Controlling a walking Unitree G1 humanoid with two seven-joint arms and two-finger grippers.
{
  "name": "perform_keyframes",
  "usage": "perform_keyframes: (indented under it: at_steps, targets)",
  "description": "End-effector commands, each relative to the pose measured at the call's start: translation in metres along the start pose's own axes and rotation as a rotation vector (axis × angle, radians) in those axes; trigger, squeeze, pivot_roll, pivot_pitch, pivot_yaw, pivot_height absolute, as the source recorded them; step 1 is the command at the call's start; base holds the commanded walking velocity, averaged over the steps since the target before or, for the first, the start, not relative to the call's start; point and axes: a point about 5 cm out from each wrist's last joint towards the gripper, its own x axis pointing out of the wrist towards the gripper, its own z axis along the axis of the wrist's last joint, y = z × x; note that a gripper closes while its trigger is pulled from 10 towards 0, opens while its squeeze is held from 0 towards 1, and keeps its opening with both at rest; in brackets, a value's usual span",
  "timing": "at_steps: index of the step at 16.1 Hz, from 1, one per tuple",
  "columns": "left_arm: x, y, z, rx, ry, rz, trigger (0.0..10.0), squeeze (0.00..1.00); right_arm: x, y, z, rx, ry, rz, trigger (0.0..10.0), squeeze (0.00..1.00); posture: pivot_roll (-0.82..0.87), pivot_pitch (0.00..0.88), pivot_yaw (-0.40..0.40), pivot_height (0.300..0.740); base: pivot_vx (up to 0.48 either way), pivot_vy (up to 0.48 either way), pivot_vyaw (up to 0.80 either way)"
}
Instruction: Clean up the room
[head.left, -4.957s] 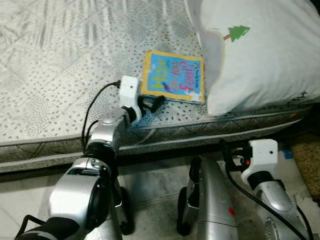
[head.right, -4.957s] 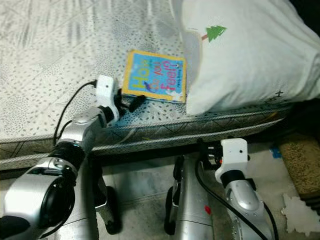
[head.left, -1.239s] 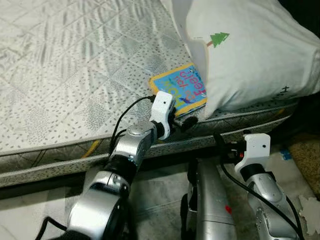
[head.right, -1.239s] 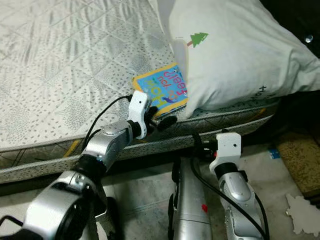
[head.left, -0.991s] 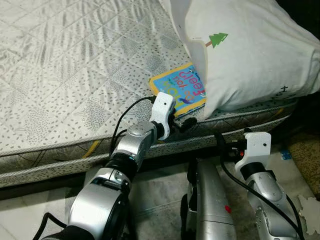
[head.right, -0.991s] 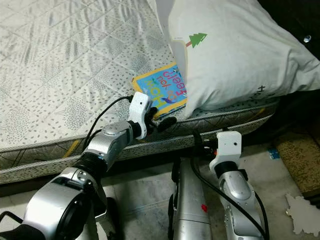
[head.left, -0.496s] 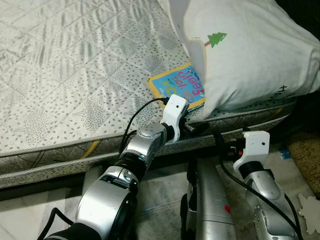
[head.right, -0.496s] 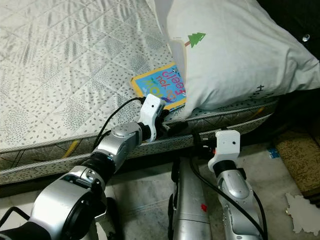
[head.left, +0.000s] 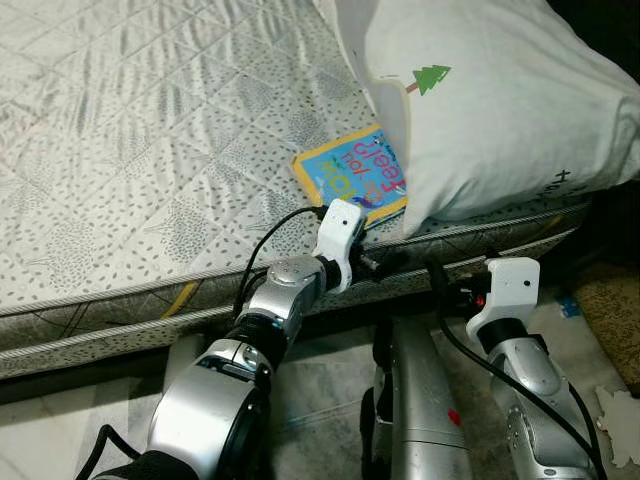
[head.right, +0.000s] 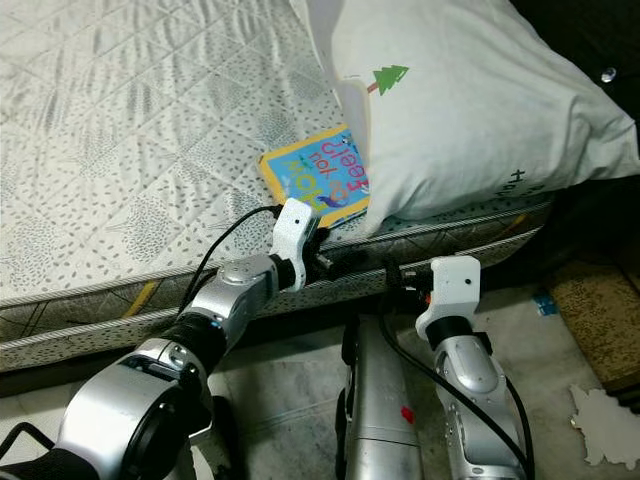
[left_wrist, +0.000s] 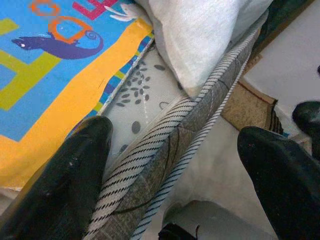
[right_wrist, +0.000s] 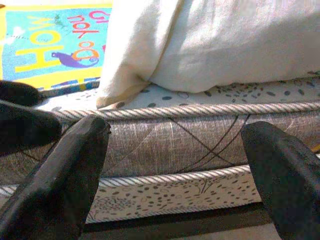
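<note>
A blue and yellow picture book lies flat on the grey patterned mattress near its front edge, one corner tucked under a big white pillow. My left gripper is open at the mattress edge just below the book. In the left wrist view one finger rests by the book's yellow border, the other hangs past the edge. My right gripper is open and hovers lower, facing the mattress side under the pillow.
The quilted mattress side and a dark gap under the bed run across the front. Pale tiled floor lies below, with a brown mat and a white scrap at the right. My own silver torso stands between the arms.
Over five seconds the book has turned and slid against the pillow. My left gripper travelled right along the mattress edge, then drew back slightly in the last half second. The right arm barely moved.
</note>
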Motion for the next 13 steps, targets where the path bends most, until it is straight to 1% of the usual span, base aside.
perform_keyframes:
  at_steps: [1,5,6,7,9,13]
  targets:
    - [-0.010,0.010,-0.031,-0.055,0.108,0.066,10.0,0.00,-0.003,-0.003,-0.007,0.004,0.029,-0.014,10.0,0.00,-0.10,0.251,-0.024,0.509,0.000,0.000,0.00]
    - [-0.021,0.028,-0.032,-0.056,0.112,0.141,10.0,0.00,-0.002,-0.004,-0.006,0.002,0.027,-0.013,10.0,0.00,-0.10,0.247,-0.027,0.509,0.000,0.000,0.00]
    - [-0.026,0.036,-0.032,-0.039,0.116,0.169,10.0,0.00,-0.001,-0.004,-0.006,0.002,0.026,-0.013,10.0,0.00,-0.10,0.247,-0.027,0.509,0.000,0.000,0.00]
    - [-0.029,0.041,-0.030,-0.042,0.109,0.186,10.0,0.00,-0.001,-0.004,-0.006,0.002,0.026,-0.013,10.0,0.00,-0.10,0.246,-0.027,0.509,0.000,0.000,0.00]
    - [-0.033,0.047,-0.028,-0.035,0.103,0.201,10.0,0.00,0.000,-0.004,-0.006,0.002,0.027,-0.013,10.0,0.00,-0.10,0.244,-0.028,0.509,0.000,0.000,0.00]
    - [-0.039,0.054,-0.030,-0.025,0.110,0.223,10.0,0.00,0.002,-0.004,-0.007,0.001,0.025,-0.010,10.0,0.00,-0.09,0.239,-0.031,0.509,0.000,0.000,0.00]
